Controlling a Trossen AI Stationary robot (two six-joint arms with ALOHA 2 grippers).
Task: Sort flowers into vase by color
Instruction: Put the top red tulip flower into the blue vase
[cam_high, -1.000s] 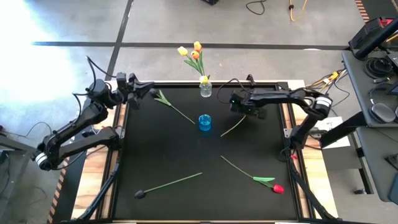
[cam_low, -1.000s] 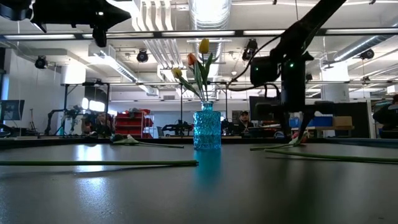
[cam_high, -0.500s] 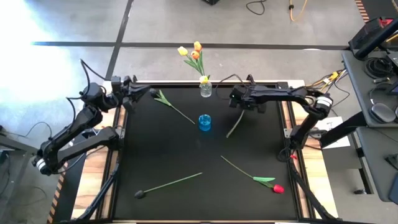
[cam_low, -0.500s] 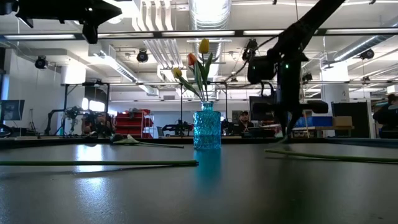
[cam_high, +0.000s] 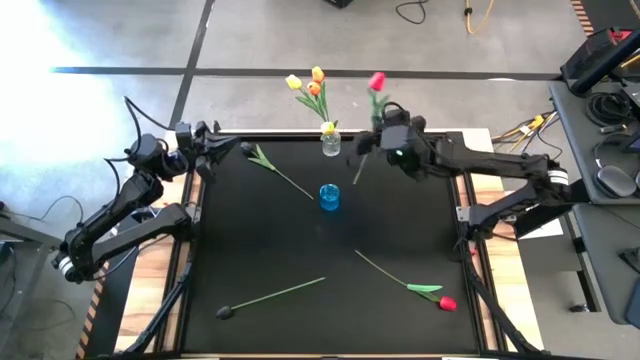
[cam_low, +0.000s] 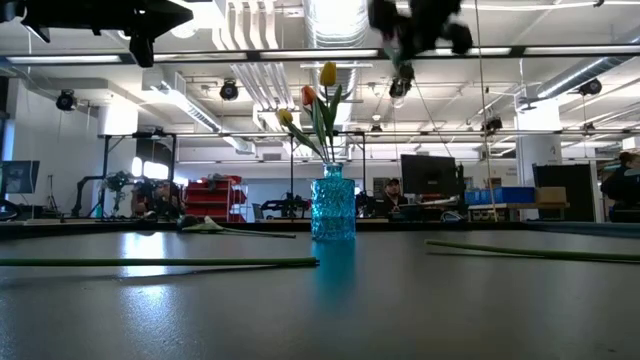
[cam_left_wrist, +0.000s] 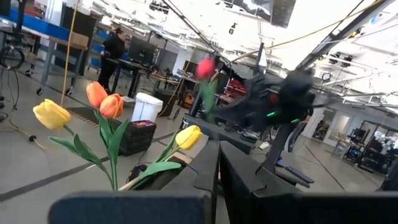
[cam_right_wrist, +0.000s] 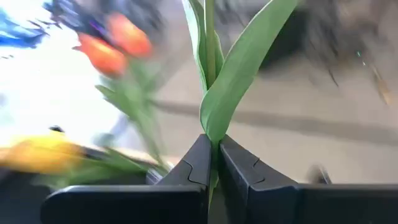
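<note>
My right gripper (cam_high: 376, 132) is shut on a red tulip (cam_high: 377, 81), held in the air beside the clear vase (cam_high: 330, 144) at the table's far edge. That vase holds yellow and orange tulips (cam_high: 312, 86). A blue vase (cam_high: 329, 196) stands nearer the middle of the table. Three more flowers lie flat: one at the far left (cam_high: 278, 172), one at the near left (cam_high: 275, 294), and a red one (cam_high: 432, 294) at the near right. My left gripper (cam_high: 225, 147) hangs shut and empty over the far left corner. My right gripper pinches the red tulip's stem and the base of a leaf (cam_right_wrist: 212, 138) between its two fingertips, about halfway along the stem. The fingers lie across the stem. The flower is clear of the table, roughly upright, with its head up and its lower stem end (cam_high: 357, 176) hanging below.
The black mat (cam_high: 260, 240) has free room between the lying stems. Wooden rails edge the table at left and right. Beyond the far edge are cables on the floor and a workshop room with a person at a desk (cam_low: 391, 195).
My right gripper has taken hold of a flower that lay to the right of the blue vase. It has lifted it well clear and carried it toward the far edge and the clear vase. The flower has turned from lying flat to roughly upright, head up.
</note>
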